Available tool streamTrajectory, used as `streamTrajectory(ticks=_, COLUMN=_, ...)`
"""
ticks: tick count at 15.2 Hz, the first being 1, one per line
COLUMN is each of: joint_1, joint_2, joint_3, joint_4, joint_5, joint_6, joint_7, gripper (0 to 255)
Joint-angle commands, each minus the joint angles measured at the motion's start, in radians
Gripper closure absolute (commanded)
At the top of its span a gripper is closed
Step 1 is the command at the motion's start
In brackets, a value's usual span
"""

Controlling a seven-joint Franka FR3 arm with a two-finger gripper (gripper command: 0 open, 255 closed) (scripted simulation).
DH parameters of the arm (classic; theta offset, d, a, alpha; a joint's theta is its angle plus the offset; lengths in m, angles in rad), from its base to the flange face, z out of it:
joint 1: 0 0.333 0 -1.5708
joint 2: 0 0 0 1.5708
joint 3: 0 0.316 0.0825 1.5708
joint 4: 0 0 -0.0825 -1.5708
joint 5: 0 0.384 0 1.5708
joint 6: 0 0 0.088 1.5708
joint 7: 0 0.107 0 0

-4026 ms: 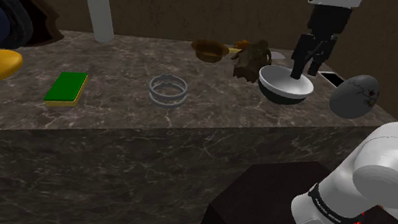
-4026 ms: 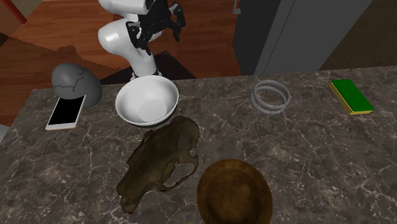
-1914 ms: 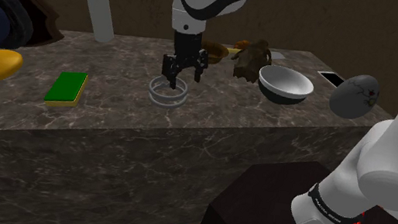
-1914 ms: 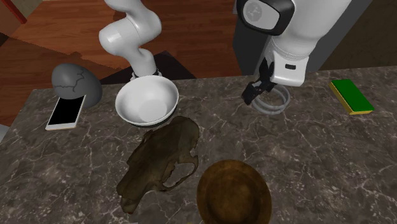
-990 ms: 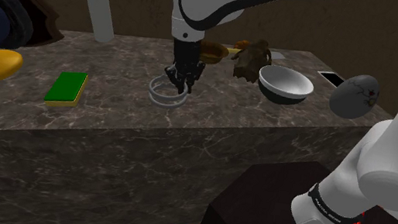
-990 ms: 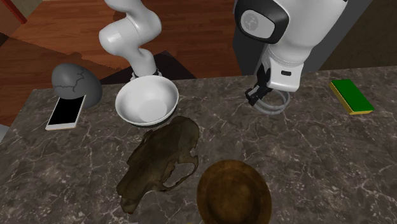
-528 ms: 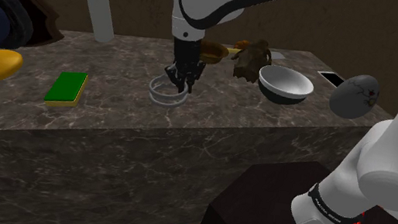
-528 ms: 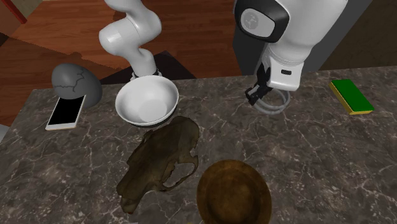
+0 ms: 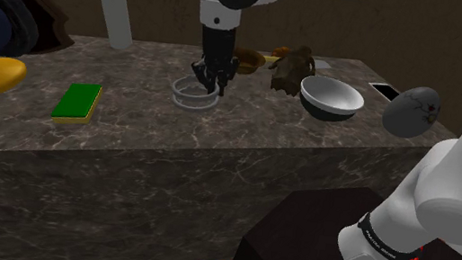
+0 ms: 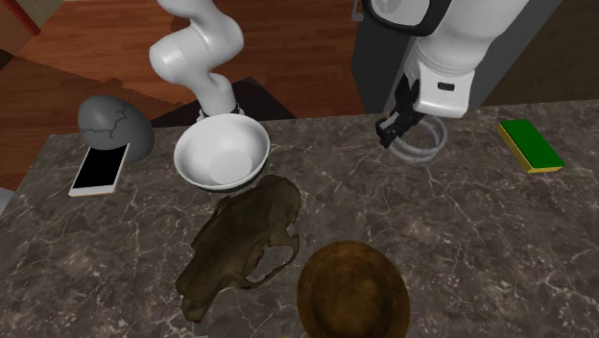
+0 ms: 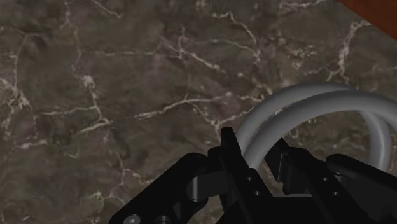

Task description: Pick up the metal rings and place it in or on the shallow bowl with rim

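Note:
The metal rings (image 9: 192, 95) are a stack of grey hoops, lifted a little off the dark marble counter (image 9: 131, 121) and hanging tilted from my gripper (image 9: 208, 82). The black fingers are shut on the rim of the rings (image 11: 305, 105), with the gripper (image 11: 254, 154) clasping the hoops' near edge. From the second exterior view the rings (image 10: 422, 145) hang under the gripper (image 10: 391, 134). The brown shallow bowl with rim (image 9: 327, 107) stands on the counter toward the shoulder view's back, apart from the gripper. Nothing lies in the bowl (image 10: 221, 154).
A brown skull-like object (image 10: 245, 240) and a white round bowl lie beside the brown bowl. A green sponge (image 9: 77, 102), a paper roll (image 9: 114, 13), a phone (image 10: 99, 170) and a grey cracked egg (image 10: 113, 125) also stand on the counter.
The gripper, shut on the rings, has risen from the counter and carried the rings up with it. The bowl has not moved.

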Motion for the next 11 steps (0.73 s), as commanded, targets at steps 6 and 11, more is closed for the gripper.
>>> streamTrajectory(ticks=6, joint_1=-0.002, joint_2=-0.015, joint_3=-0.002, joint_4=0.080, joint_5=0.002, joint_6=-0.094, joint_7=0.001, gripper=255)
streamTrajectory(ticks=11, joint_1=-0.002, joint_2=-0.018, joint_3=-0.002, joint_4=0.143, joint_5=0.002, joint_6=-0.161, joint_7=0.003, gripper=255)
